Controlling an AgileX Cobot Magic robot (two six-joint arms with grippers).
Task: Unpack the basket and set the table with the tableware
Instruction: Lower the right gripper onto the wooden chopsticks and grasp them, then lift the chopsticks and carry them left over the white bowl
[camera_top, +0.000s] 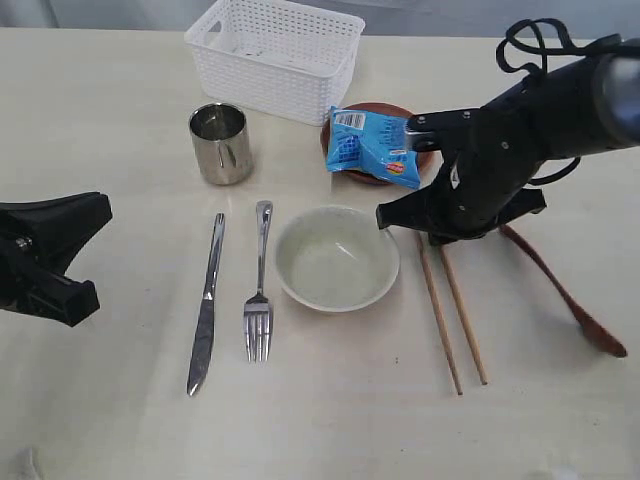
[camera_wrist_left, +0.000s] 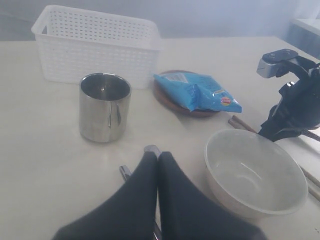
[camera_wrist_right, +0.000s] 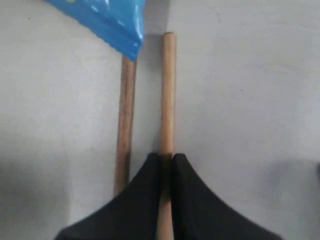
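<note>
The white basket (camera_top: 275, 55) stands at the back of the table (camera_top: 110, 110). In front of it are the steel mug (camera_top: 220, 143), knife (camera_top: 207, 305), fork (camera_top: 260, 285) and cream bowl (camera_top: 336, 258). The brown plate (camera_top: 372, 107) lies under a blue snack packet (camera_top: 372, 146). Two chopsticks lie to the right of the bowl. My right gripper (camera_wrist_right: 167, 156) is shut on one chopstick (camera_wrist_right: 167, 95) near its far end, and the other chopstick (camera_wrist_right: 125, 125) lies alongside. The wooden spoon (camera_top: 560, 290) rests further right. My left gripper (camera_wrist_left: 158, 156) is shut and holds nothing, hovering on the left.
The snack packet's corner (camera_wrist_right: 117, 30) overlaps the far end of the loose chopstick. The right arm (camera_top: 540, 120) reaches in over the spoon's handle. The mug (camera_wrist_left: 105, 107) and bowl (camera_wrist_left: 255, 172) sit close ahead of the left gripper.
</note>
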